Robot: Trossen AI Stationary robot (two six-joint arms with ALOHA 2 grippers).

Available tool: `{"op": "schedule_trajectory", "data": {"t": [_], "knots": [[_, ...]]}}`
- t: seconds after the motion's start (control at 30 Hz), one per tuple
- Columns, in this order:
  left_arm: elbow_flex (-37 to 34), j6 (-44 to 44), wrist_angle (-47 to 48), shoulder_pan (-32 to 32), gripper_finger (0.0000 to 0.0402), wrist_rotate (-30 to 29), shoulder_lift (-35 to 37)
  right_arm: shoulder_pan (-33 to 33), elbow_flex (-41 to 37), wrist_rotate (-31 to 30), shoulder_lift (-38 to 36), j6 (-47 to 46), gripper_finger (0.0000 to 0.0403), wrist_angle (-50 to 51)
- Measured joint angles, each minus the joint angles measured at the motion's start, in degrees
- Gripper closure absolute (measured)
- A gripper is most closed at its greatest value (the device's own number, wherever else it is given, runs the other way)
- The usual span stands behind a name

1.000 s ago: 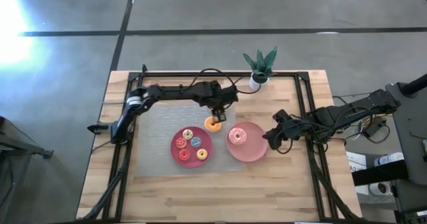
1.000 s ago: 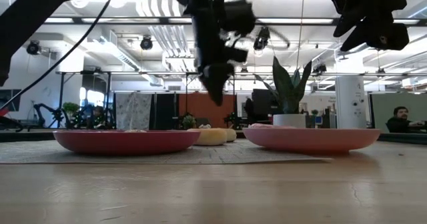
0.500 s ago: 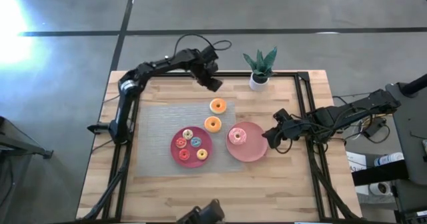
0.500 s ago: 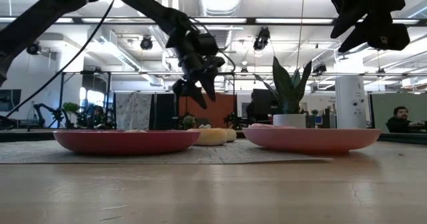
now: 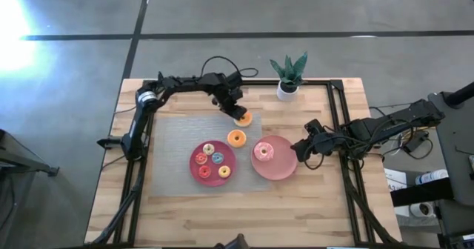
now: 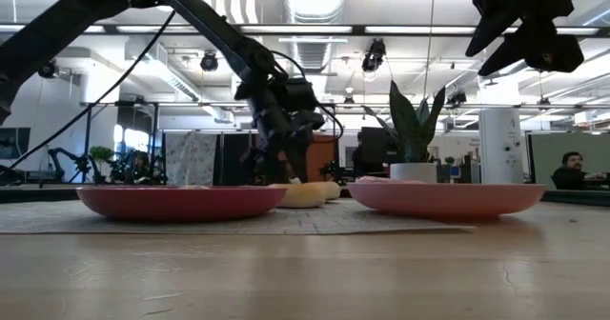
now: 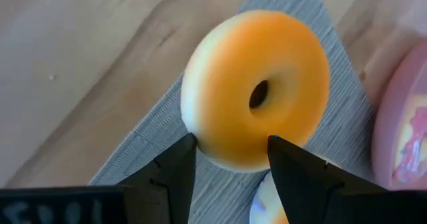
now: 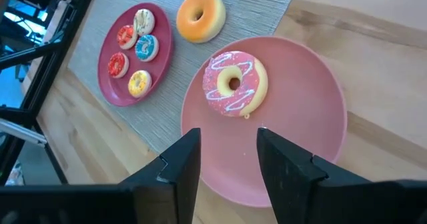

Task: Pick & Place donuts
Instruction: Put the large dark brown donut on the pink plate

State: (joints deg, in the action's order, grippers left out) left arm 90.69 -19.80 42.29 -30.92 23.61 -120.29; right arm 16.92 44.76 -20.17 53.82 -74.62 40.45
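Two plain orange donuts lie on the grey mat (image 5: pixel 174 141): a far one (image 5: pixel 242 118) (image 7: pixel 257 91) and a near one (image 5: pixel 236 138) (image 8: pixel 200 15). My left gripper (image 5: pixel 235 112) (image 7: pixel 232 141) is open and slants down just over the far donut's rim, its fingers apart above it. A pink-iced donut (image 5: pixel 263 153) (image 8: pixel 233 84) lies on the pink plate (image 5: pixel 281 171). Several small donuts (image 5: pixel 212 162) lie on the magenta plate (image 5: pixel 194 171). My right gripper (image 5: pixel 300 153) (image 8: pixel 228 132) hangs open above the pink plate's right edge, holding nothing.
A potted plant (image 5: pixel 288 75) stands at the table's far edge, right of my left gripper. A black frame rail (image 5: pixel 341 123) runs along the right side. Bare wood (image 5: pixel 244 212) lies near the front edge. A person (image 6: pixel 572 172) sits far off in the room.
My left gripper drew away from the orange donuts toward the table's far edge, uncovering the far one. It then turned at the wrist and came down over that donut. The donuts and plates have stayed in place.
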Motion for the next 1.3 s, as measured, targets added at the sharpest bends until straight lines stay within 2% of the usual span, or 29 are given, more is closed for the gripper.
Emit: {"op": "schedule_trajectory", "data": {"t": [0.37, 0.53, 0.7, 0.93, 1.07, 1.3], "knots": [[1.2, -4.2, -4.7, 0.3, 0.0241, 0.7, 0.4, -0.1, 0.0, 0.5, 0.0, -0.4, 0.0264, 0.0], [1.7, -7.6, -7.4, 0.7, 0.0241, -5.3, 0.5, -0.1, 0.0, 0.5, 0.0, -0.4, 0.0264, 0.0], [1.7, -6.8, -7.8, 2.3, 0.0241, -11.4, 0.4, -0.1, 0.0, 0.5, 0.0, -0.3, 0.0264, 0.0], [1.7, -5.1, -8.5, 4.5, 0.0241, -11.7, -0.6, -0.1, 0.0, 0.5, 0.0, 0.0, 0.0264, 0.1], [1.5, -4.1, -8.4, 4.8, 0.0241, -15.1, -1.5, -0.1, 0.0, 0.5, 0.0, 0.0, 0.0264, 0.1], [1.5, -4.0, -8.4, 4.9, 0.0252, -16.0, -1.6, -0.1, 0.0, 0.5, 0.0, -0.2, 0.0264, 0.2]]}}
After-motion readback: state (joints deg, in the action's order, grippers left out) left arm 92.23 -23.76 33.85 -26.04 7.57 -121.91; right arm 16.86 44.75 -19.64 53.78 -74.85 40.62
